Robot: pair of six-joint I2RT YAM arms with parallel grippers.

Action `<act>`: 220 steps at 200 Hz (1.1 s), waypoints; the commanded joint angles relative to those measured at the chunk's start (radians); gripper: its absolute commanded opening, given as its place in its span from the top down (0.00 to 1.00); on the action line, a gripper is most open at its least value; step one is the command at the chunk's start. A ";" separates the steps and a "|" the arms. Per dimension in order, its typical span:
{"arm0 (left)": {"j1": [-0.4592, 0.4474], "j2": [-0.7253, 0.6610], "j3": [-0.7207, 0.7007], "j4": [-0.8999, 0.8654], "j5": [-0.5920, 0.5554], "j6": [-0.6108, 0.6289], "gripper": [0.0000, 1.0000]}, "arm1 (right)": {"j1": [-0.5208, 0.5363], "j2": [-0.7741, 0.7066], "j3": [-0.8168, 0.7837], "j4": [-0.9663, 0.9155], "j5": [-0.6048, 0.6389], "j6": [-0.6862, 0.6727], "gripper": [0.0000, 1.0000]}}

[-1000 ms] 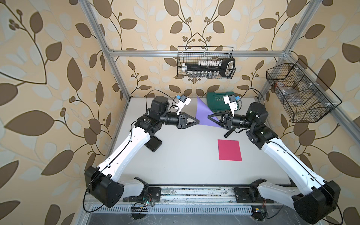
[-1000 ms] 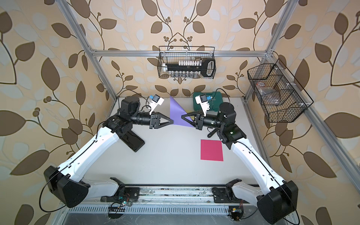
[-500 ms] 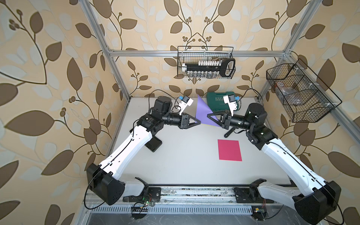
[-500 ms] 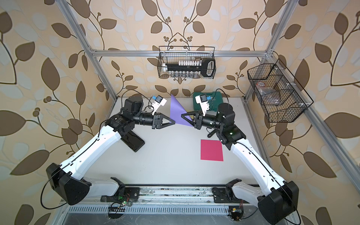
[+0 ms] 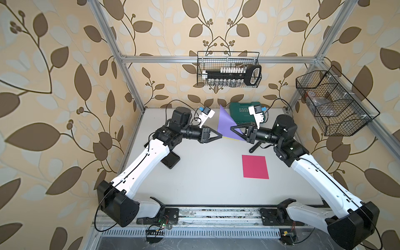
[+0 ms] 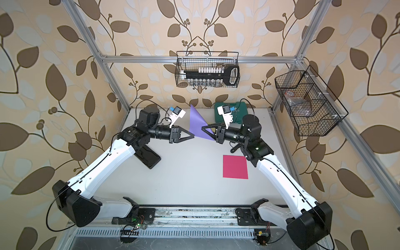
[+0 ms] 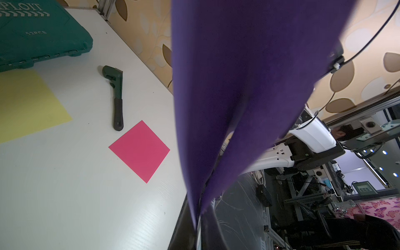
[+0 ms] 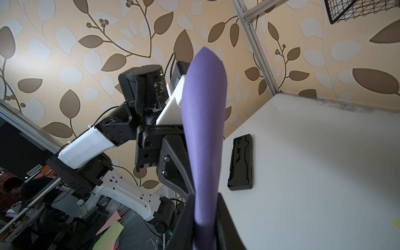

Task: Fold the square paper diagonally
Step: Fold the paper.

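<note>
The purple paper [image 5: 225, 121] hangs upright in mid-air, its lower edge running from the left gripper [image 5: 220, 136], pinched shut on one corner, across to the right gripper [image 5: 232, 128], clamped on the other (the sheet seemingly already doubled over) — neither is nearer

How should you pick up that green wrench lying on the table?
Take the wrench by its straight black handle, coming down from above. It lies flat on the table with bare space along both sides. The handle is narrow and even, so a pinch across its width should hold better than one on the lumpy toothed head.
</note>
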 commanded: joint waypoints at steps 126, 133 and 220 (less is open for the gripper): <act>-0.006 0.002 0.060 -0.042 0.121 0.108 1.00 | -0.086 0.056 0.103 -0.230 -0.370 -0.138 0.63; -0.006 0.002 0.060 -0.039 0.121 0.106 1.00 | -0.086 0.061 0.105 -0.230 -0.385 -0.136 0.60; -0.006 0.002 0.058 -0.056 0.117 0.139 0.97 | -0.085 0.056 0.089 -0.226 -0.382 -0.117 0.76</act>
